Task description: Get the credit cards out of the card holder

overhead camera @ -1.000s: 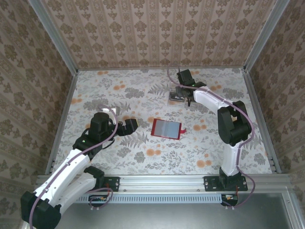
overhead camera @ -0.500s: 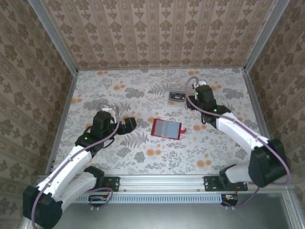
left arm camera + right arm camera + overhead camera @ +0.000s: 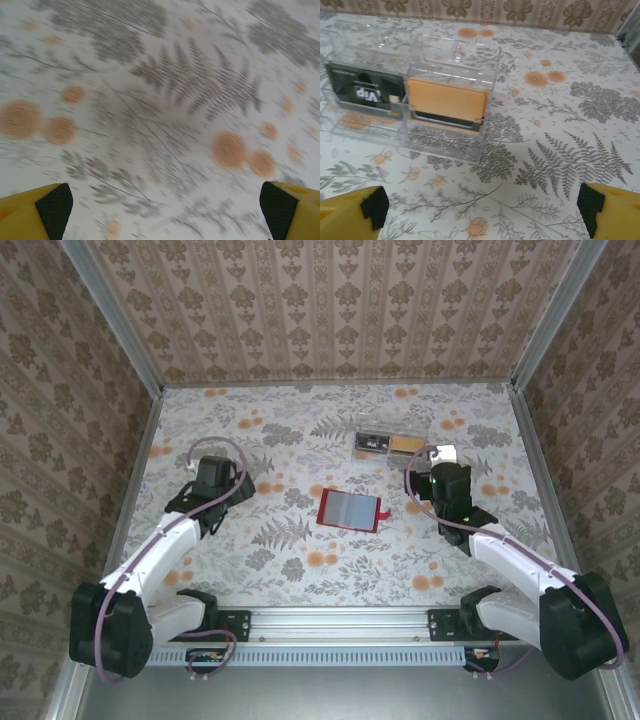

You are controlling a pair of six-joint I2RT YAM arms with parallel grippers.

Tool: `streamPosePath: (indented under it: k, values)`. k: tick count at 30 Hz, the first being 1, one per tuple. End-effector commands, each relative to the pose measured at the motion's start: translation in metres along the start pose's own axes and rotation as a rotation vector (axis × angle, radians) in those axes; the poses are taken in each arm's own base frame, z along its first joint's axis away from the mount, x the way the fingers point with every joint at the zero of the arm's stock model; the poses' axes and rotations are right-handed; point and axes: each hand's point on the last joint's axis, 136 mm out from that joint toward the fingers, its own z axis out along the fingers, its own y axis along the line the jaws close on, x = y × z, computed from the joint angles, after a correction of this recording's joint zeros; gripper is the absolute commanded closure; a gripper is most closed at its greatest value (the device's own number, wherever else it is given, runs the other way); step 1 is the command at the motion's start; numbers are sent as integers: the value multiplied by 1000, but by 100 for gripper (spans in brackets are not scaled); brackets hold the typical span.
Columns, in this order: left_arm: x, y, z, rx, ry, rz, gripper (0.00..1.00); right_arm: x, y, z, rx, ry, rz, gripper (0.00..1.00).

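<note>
The red card holder lies open and flat at the table's middle, grey-blue inside facing up. Behind it stands a clear plastic box with two compartments. A dark credit card stands in its left one and an orange card in its right one. My right gripper hovers just in front of the box, open, with nothing between its yellow fingers. My left gripper is left of the card holder, open over bare cloth, its view blurred.
The table wears a floral cloth and is closed in by patterned walls at the back and both sides. A metal rail runs along the near edge by the arm bases.
My right gripper has opened and drawn back from the clear box toward the near side, leaving the orange card in it. My left arm has pulled back to the left, away from the card holder.
</note>
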Motion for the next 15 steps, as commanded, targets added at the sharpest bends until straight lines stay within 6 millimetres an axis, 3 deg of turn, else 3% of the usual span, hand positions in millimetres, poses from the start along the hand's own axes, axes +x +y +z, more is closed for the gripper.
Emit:
streamPosePath:
  k: [1,4,8,13,15]
  values:
    - [-32,40,2,-165,-142,-32,0,-20,-21,6,78,-89,36,0]
    - [-44,56,4,-204,-185,-42,0,-15,-37,14,122,-90,62,0]
    - [-78,66,2,-292,-304,111,0,-10,-44,34,124,-93,82,0]
    - [-84,83,38,-321,-279,124,0,-6,-54,55,146,-114,67,0]
    - [-81,82,52,-290,-290,140,0,6,-53,65,112,-105,70,0]
